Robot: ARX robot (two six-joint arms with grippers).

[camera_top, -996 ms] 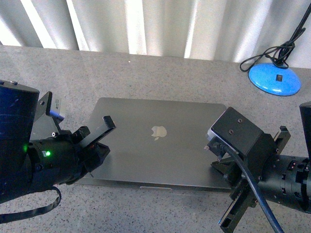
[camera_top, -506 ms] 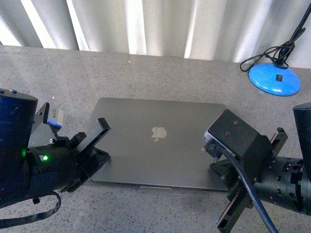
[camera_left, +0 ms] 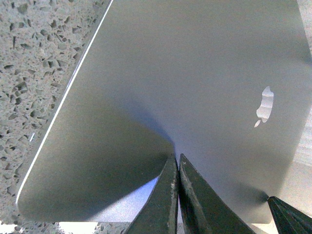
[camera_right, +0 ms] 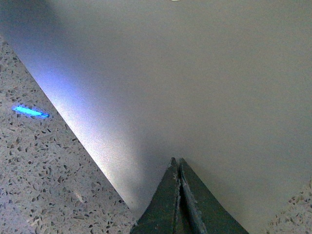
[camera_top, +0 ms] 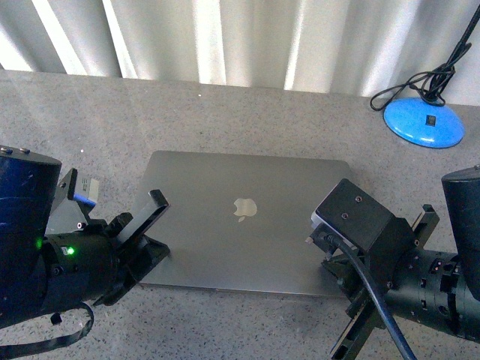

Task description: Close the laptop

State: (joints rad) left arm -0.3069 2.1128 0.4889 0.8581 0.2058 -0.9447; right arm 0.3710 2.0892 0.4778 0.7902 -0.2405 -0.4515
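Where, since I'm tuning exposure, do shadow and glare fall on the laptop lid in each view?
Front view: the laptop lid is evenly lit, without glare. Left wrist view: dark shadow fans from the left gripper; the logo glares white. Right wrist view: bluish sheen along the lid's edge.

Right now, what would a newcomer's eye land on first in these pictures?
The closed laptop, lying flat in the middle of the table with its pale apple logo facing up. Next, the left claw and right claw, crowding its near corners with their tips over the lid. A bright blue lamp base stands out at the far right.
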